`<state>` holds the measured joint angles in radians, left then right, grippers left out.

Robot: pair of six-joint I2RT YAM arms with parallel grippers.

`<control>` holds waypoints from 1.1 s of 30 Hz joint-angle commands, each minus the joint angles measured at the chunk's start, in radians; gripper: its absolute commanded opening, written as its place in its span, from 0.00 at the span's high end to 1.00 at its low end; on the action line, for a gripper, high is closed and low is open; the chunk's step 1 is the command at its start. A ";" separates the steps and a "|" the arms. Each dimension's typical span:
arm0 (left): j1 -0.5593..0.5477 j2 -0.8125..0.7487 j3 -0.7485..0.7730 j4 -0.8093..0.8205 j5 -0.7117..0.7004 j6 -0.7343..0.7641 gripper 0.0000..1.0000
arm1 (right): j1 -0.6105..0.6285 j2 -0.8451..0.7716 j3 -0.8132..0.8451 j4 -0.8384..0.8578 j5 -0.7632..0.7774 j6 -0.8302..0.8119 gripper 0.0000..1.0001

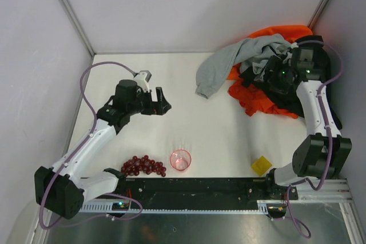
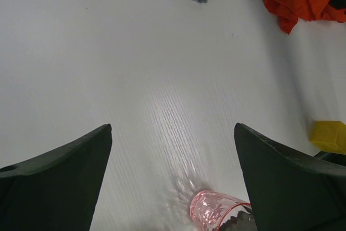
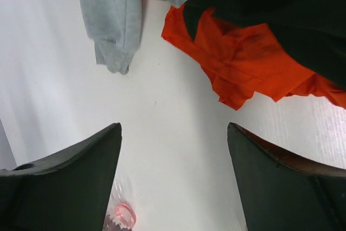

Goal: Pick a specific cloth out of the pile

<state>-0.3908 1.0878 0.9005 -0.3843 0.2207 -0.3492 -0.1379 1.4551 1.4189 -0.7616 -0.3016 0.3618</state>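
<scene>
Plainly, the right hand (image 3: 173, 129) was held wide open and empty, with the cloth (image 3: 243, 63) spread ahead at the near edge of the pile (image 1: 254, 55), partly hidden under black fabric (image 3: 281, 9). The left hand (image 2: 173, 128) was likewise held open and empty over the worktop (image 2: 108, 52).

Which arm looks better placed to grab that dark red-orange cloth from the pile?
Right. The right fingers hang open just above the pile, the red-orange cloth directly ahead. The left fingers are far off across the table.
</scene>
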 commanded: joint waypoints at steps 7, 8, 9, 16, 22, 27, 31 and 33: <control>-0.007 0.096 0.134 0.018 0.095 -0.037 0.00 | 0.095 0.193 -0.015 0.138 -0.002 -0.035 0.49; -0.008 0.110 0.144 0.021 0.102 -0.044 0.00 | 0.096 0.213 -0.013 0.147 -0.008 -0.033 0.55; -0.011 0.127 0.153 0.025 0.111 -0.052 0.00 | 0.096 0.228 -0.010 0.157 -0.012 -0.033 0.64; -0.050 0.210 0.201 0.083 0.112 -0.133 0.00 | 0.079 0.377 0.109 0.114 0.021 -0.048 0.91; -0.097 0.268 0.239 0.145 0.106 -0.178 0.01 | 0.013 0.448 0.248 0.052 0.026 -0.057 0.96; -0.140 0.343 0.285 0.164 0.099 -0.182 0.00 | -0.072 0.436 0.289 0.072 -0.020 -0.036 0.97; -0.179 0.411 0.329 0.170 0.092 -0.181 0.00 | -0.126 0.423 0.293 0.112 -0.048 -0.010 0.98; -0.201 0.447 0.351 0.170 0.089 -0.178 0.00 | -0.142 0.428 0.298 0.119 -0.049 -0.006 0.98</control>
<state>-0.5533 1.4872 1.1854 -0.2478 0.3168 -0.5163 -0.2470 1.9091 1.6741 -0.6807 -0.3344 0.3309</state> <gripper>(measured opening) 0.996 0.026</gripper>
